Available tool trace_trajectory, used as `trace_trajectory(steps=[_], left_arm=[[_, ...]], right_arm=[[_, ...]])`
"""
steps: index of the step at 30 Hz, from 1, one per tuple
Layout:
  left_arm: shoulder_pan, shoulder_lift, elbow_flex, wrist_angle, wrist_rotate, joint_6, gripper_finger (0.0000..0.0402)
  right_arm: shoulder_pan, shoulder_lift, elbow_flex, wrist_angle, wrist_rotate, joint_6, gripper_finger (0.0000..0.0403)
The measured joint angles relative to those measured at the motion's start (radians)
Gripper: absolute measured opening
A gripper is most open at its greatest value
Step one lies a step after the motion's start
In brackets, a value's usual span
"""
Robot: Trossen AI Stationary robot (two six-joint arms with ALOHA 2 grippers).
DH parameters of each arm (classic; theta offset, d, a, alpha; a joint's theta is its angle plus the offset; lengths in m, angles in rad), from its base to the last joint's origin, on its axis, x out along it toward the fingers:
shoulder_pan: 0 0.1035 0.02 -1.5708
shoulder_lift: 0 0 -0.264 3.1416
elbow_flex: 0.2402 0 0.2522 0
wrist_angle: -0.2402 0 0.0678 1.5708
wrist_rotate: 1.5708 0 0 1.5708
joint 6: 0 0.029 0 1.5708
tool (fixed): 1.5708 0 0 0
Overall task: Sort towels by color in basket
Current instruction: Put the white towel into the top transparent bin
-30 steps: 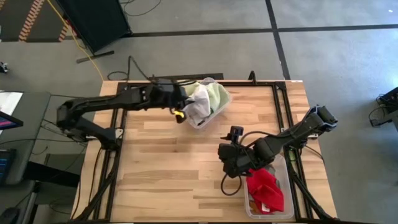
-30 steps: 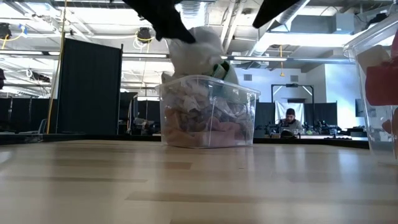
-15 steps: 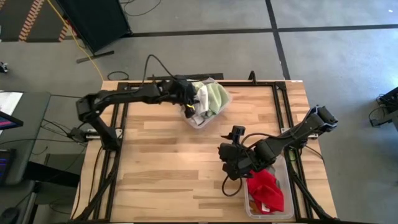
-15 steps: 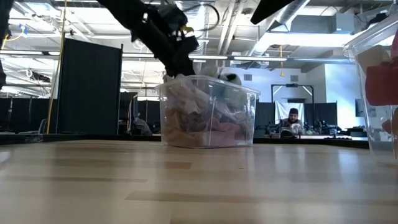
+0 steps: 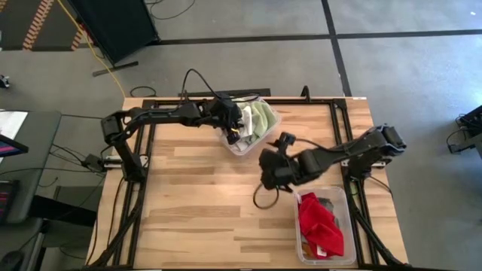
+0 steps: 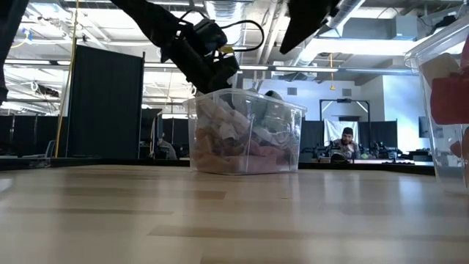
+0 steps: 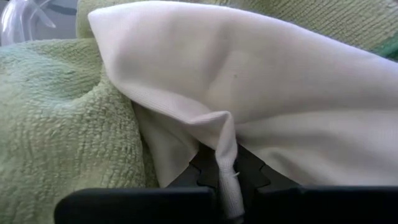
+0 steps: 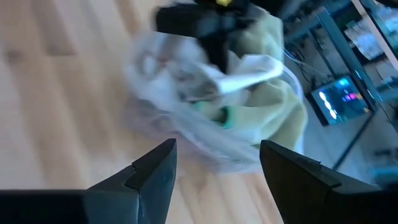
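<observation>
Swung from the red bin [image 5: 343, 197] toward 11 o'clock, the right gripper [image 8: 214, 163], jaws apart and empty, faces the far bin [image 5: 265, 134], where the left gripper [image 5: 235, 132] has sunk, and only its wrist view shows it pinching a white towel [image 7: 261, 106] beside a green towel [image 7: 56, 124].

The wooden table [image 5: 203, 196] is carrying two clear bins for me — one [image 5: 239, 144] sitting toward its far edge, another [image 5: 343, 226] at my near right corner.
</observation>
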State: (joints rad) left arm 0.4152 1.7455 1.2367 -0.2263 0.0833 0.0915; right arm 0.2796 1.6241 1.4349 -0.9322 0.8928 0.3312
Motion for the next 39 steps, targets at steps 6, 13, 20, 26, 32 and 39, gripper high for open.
trace_trajectory(steps=[6,13,20,26,32,39], left_arm=[[-0.005,-0.012,-0.002,-0.017,0.002,-0.009,0.0019],[-0.017,-0.033,-0.003,-0.03,0.0,-0.01,0.0082],[-0.043,-0.097,-0.005,-0.047,-0.002,-0.009,0.014],[-0.063,-0.173,-0.005,-0.071,-0.001,-0.001,0.0159],[-0.068,-0.207,-0.005,-0.124,-0.001,0.001,0.016],[-0.069,-0.216,-0.005,-0.234,-0.003,0.002,0.016]], right_arm=[[-0.122,0.0,0.0,0.04,0.0,-0.074,0.026],[-0.249,0.0,0.0,0.26,-0.141,-0.253,0.026],[-0.342,0.0,0.0,0.386,-0.277,-0.335,0.026],[-0.394,0.015,0.0,0.447,-0.34,-0.375,0.026],[-0.446,0.088,0.001,0.503,-0.355,-0.419,0.0259],[-0.503,0.222,0.001,0.53,-0.414,-0.411,0.0259]])
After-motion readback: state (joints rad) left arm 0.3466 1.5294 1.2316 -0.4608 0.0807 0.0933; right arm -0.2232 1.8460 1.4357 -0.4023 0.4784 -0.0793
